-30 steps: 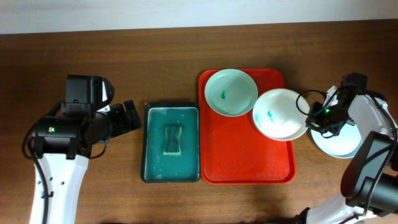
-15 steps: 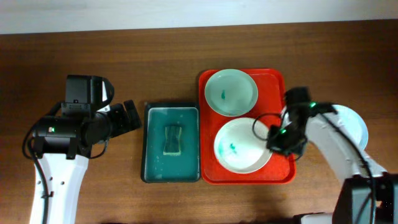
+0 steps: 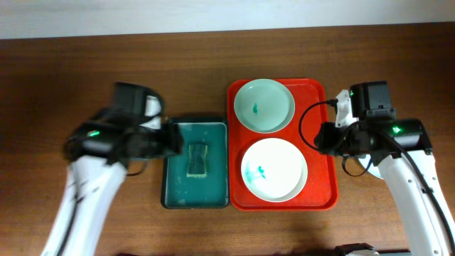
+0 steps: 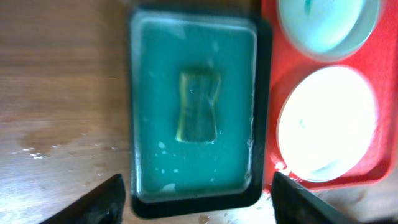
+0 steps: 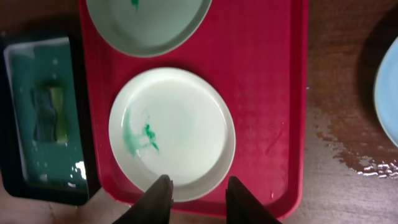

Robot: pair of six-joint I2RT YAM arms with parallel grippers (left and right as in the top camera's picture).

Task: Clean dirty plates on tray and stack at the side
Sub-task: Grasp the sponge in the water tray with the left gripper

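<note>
Tray (image 3: 320, 192) holds two, mint plate (image 3: 264, 105) and white plate (image 3: 274, 169); blue plate (image 5: 390, 93) beside

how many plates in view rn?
3. Mint plate at the far end of the tray, white plate at its near end, both smeared teal; light blue plate on the table right of the tray, mostly out of frame.

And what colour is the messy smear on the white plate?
Teal green. The smear on the white plate shows best in the right wrist view.
</note>
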